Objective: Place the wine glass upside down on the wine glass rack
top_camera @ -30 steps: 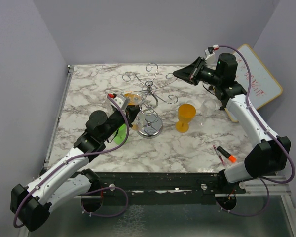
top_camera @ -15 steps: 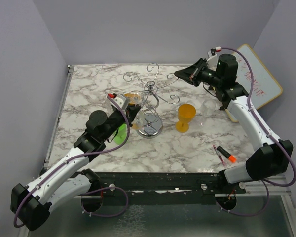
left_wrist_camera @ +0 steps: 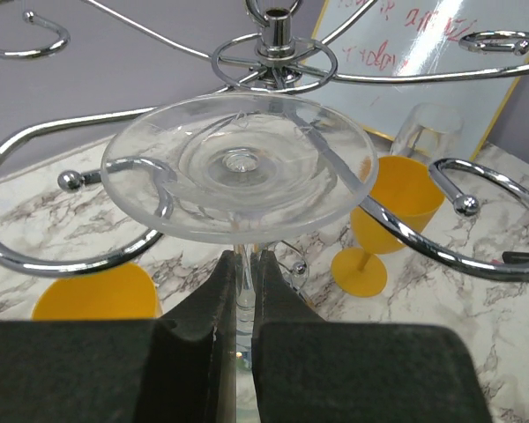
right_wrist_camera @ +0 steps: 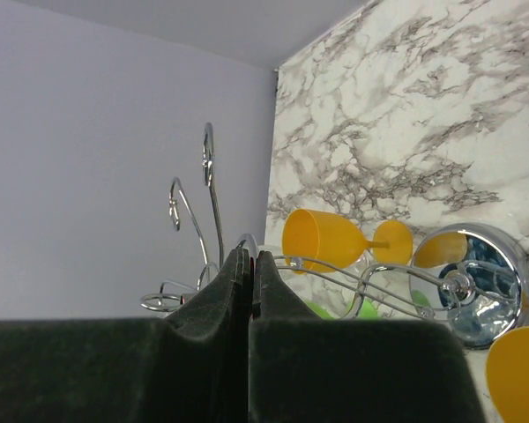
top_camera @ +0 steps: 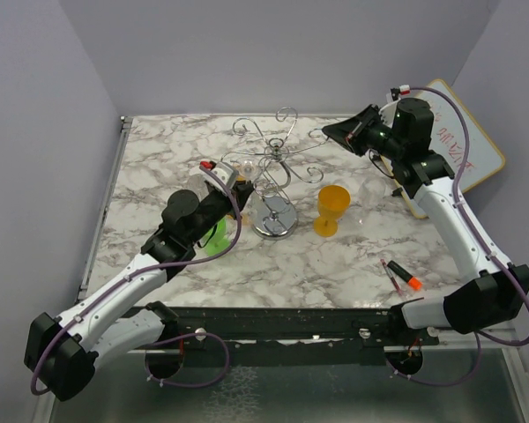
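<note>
The wine glass rack [top_camera: 275, 167] is chrome wire with a thin pole, curled arms and a round shiny base [top_camera: 275, 218]. My left gripper [top_camera: 233, 189] is shut on the stem of a clear wine glass [top_camera: 244, 167], held upside down. In the left wrist view the glass's foot [left_wrist_camera: 238, 167] sits level with the curled rack arms [left_wrist_camera: 273, 62], between two hooks, and the stem [left_wrist_camera: 244, 269] is pinched between my fingers. My right gripper [top_camera: 328, 133] is shut on the tip of a rack arm [right_wrist_camera: 263, 257] at the far right.
A yellow goblet [top_camera: 333, 210] stands right of the rack base, with a clear glass [top_camera: 371, 190] beyond it. A green cup [top_camera: 216, 238] lies under my left arm. A whiteboard [top_camera: 456, 145] leans at the far right. Two markers [top_camera: 404, 278] lie near the front right.
My left gripper has moved forward, bringing the glass's foot in among the rack arms. My right gripper has moved right with the rack arm, and the rack has shifted slightly right.
</note>
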### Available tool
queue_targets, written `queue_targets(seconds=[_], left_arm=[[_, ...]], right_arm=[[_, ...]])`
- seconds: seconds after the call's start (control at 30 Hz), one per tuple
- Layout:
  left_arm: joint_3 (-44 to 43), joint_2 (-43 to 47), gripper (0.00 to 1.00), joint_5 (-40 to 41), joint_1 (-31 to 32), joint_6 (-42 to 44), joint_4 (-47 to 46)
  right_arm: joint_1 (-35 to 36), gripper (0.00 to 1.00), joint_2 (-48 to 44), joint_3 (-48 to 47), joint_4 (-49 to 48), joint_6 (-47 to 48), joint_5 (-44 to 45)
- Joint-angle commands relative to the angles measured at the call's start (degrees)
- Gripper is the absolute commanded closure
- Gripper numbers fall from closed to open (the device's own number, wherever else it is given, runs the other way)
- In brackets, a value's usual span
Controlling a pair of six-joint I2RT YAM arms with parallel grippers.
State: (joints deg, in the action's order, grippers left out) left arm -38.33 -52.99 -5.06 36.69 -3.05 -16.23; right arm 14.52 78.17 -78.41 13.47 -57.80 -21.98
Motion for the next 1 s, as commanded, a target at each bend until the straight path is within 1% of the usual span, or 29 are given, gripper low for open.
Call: queue_targets(seconds=[0.0, 0.17, 0.43, 0.53, 0.63, 0.73, 0.83, 0.93, 0.97], left_arm=[[-3.56, -1.39, 1.0, -2.05, -0.47, 0.85, -5.52], [-3.6, -2.74, 1.0, -2.07, -0.78, 0.48, -7.37], [-3.25, -3.85, 1.0, -1.97, -1.26, -0.18, -8.95], [-3.07, -3.92, 1.0, -1.84, -1.53, -0.35, -9.32], [-3.22, -4.35, 1.0, -2.16, -1.68, -0.54, -9.88], [-3.56, -5.42, 1.0, -3.23, -1.84, -0.58, -10.59], [-3.98, -6.9, 1.0, -3.86, -2.01, -0.63, -11.06], [-4.25, -8.11, 1.0, -4.21, -2.14, -0.89, -11.89], [-4.36, -8.4, 1.0, -4.38, -2.22, -0.97, -12.16]], right_arm=[[-0.42, 0.99, -1.76, -4.12, -3.9, 1.5, 3.36], [-0.44, 0.99, -2.06, -3.91, -2.84, 1.79, 5.78], [-0.38, 0.99, -5.79, -0.93, -1.34, 1.38, 15.89], [-0.38, 0.99, -7.17, -0.19, -1.52, 1.43, 17.96], [-0.37, 0.99, -7.08, -0.62, -1.93, 1.85, 17.25], [-0.4, 0.99, -4.84, -1.72, -1.34, 1.63, 13.81], [-0.37, 0.99, -3.48, -0.66, -2.06, 0.36, 10.96], [-0.38, 0.93, -2.79, 0.15, -2.14, -0.31, 10.4], [-0.4, 0.89, -2.6, 0.26, -2.14, -0.37, 10.5]])
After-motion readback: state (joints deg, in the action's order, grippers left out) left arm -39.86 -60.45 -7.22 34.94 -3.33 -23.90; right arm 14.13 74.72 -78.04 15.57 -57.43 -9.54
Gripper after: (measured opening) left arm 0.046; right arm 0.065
